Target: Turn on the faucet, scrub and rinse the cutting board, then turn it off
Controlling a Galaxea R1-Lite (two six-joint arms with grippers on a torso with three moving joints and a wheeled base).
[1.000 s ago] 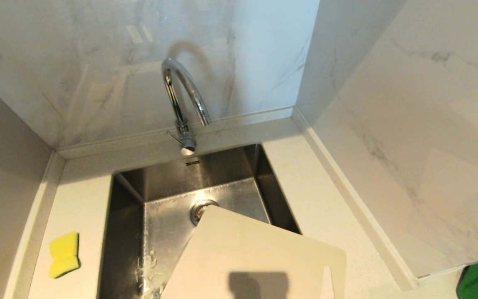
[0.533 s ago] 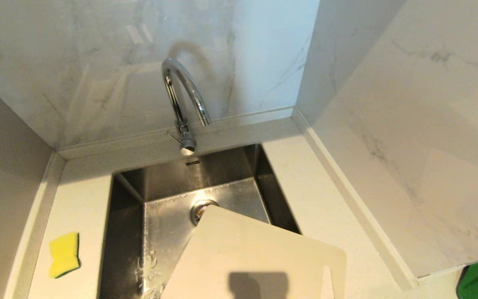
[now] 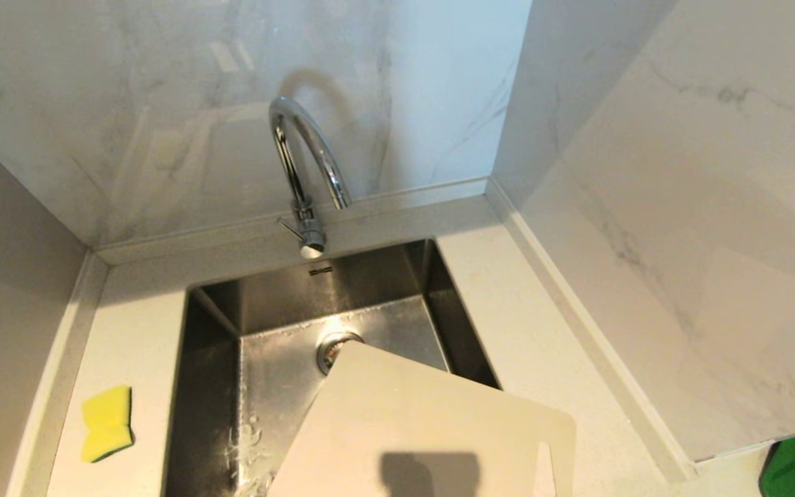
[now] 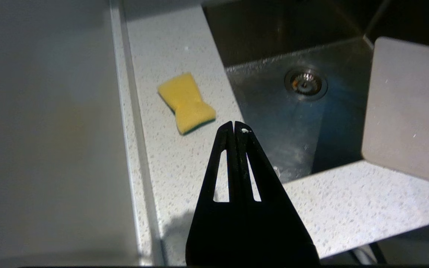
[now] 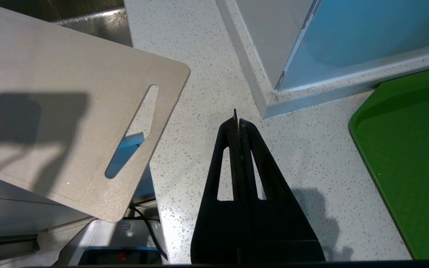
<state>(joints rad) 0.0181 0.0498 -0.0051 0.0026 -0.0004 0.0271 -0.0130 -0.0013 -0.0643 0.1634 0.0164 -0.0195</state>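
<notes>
Nearest me, left pincer hangs over desk edge by sink, tips pressed together, empty; right pincer over desk beside green tray, likewise closed, empty. Cutting board lies about flat, one corner out over sink, handle end overhanging desk front. I judge careless nudge tips it off. Sponge sits left of sink. Farthest, faucet, no water visible; small lever, closed tips could slip off.

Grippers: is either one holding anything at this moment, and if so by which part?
Nothing is held. The left gripper is shut on nothing above the counter near the sponge; the right gripper is shut on nothing beside the cutting board.
</notes>
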